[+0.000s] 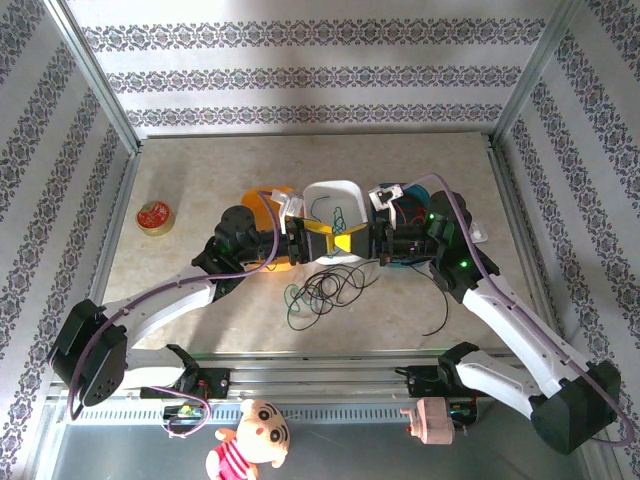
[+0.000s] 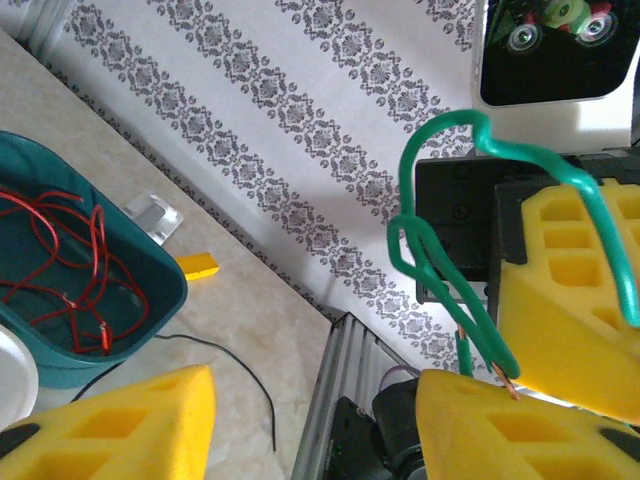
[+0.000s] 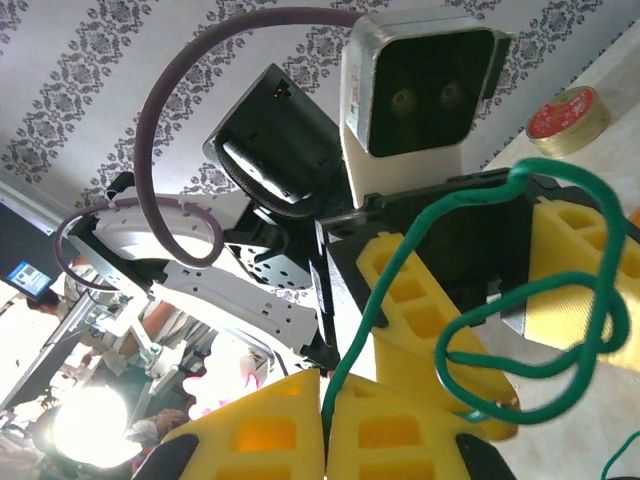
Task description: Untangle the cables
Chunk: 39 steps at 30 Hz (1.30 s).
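one green cable (image 2: 445, 122) pinched in right tool (image 3: 323, 410), left tool (image 2: 315, 405) spread, teal tray (image 2: 160, 300) beside

White-and-black arms (image 1: 165, 300) carry looping purple cables (image 3: 150, 125) and end in yellow, pocketed gripper fingers (image 2: 150, 430).

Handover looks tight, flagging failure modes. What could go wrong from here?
1. The green cable twists into a loop between the shut right fingers and the open left fingers; pulling apart could cinch a knot.
2. Both pairs of fingers sit very close and could collide.
3. The left fingers sit by the cable's bare end; a grip there may slip.
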Each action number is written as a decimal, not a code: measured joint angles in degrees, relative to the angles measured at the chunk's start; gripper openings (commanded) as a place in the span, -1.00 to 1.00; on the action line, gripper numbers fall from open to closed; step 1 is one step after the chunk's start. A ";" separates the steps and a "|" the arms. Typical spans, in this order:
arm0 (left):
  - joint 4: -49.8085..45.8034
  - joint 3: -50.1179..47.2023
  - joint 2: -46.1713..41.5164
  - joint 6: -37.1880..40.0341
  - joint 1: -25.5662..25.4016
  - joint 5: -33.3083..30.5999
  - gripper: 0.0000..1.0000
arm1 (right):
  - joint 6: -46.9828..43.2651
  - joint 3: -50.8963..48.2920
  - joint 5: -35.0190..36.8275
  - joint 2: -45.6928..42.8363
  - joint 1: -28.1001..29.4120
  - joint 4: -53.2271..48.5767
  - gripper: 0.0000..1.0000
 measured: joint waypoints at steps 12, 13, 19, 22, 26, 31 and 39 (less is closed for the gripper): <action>-5.88 -0.20 -10.45 4.55 4.07 -6.19 0.36 | 0.31 -0.07 -2.67 -1.18 -6.60 -2.01 -1.00; -6.25 -0.20 -11.13 4.98 4.22 -6.19 0.37 | 0.44 -0.11 -3.32 -1.18 -6.58 -2.12 -1.00; -9.09 0.68 -9.09 6.64 4.39 -2.82 0.37 | 0.50 -0.57 -6.29 -0.42 -5.62 -2.38 -1.00; -9.62 0.79 -6.95 6.73 4.39 -0.57 0.37 | 0.50 -0.79 -6.73 0.33 -4.90 -2.34 -1.00; -9.46 0.79 -5.31 6.49 4.39 1.53 0.35 | 0.50 -0.79 -7.08 1.18 -4.09 -2.32 -1.00; -8.66 0.79 -4.39 5.81 4.39 3.39 0.34 | 0.50 -0.79 -7.08 2.27 -2.89 -2.12 -1.00; -7.34 0.79 -1.70 4.72 4.39 4.81 0.25 | 0.46 -0.76 -6.88 4.55 -1.25 -1.90 -1.00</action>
